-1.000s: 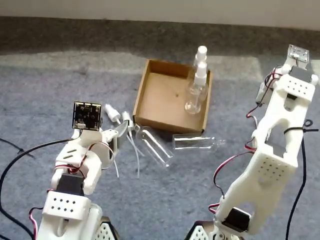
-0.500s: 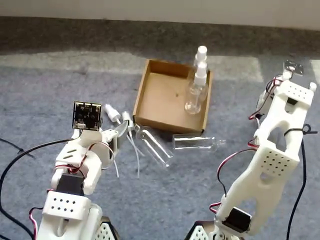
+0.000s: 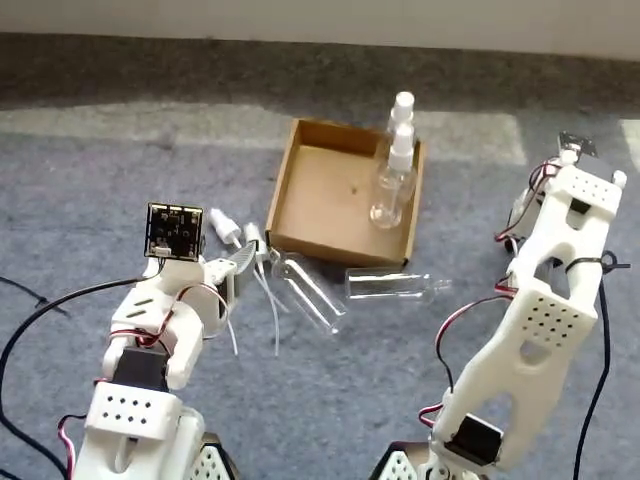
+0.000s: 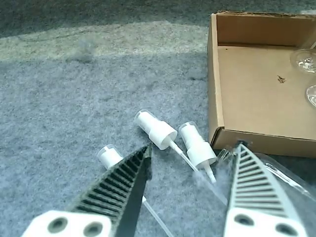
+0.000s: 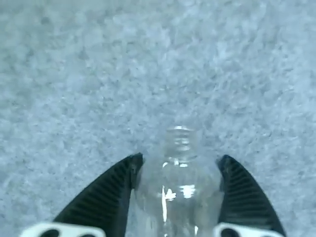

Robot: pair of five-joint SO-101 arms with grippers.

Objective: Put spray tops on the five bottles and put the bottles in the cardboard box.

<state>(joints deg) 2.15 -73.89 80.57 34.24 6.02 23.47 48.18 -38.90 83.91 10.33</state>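
- The left gripper (image 4: 192, 147) sits low over the grey carpet (image 3: 120, 180), exactly where it was a second ago. Its jaws are spread wide and hold nothing.
- Three loose spray tops lie just ahead of those jaws: one (image 4: 155, 129), a second (image 4: 197, 145) beside it, and a third (image 4: 109, 155) off by the dark finger. None has shifted.
- Two uncapped clear bottles lie on their sides just outside the box, one (image 3: 310, 290) by the spray tops and one (image 3: 395, 285) along the box's near wall. Both are unmoved.
- The cardboard box (image 3: 300, 185) holds two upright bottles with tops on, one (image 3: 393, 175) in front of the other (image 3: 402, 108).
- The only change is the right arm (image 3: 545, 300), whose wrist has dropped and drawn inward over the last second.
- The right gripper (image 5: 180, 159) is closing on the fifth bottle (image 5: 178, 192), whose open neck points away over the carpet.
- So two bottles look finished, and this one is on the carpet, about to be gripped.
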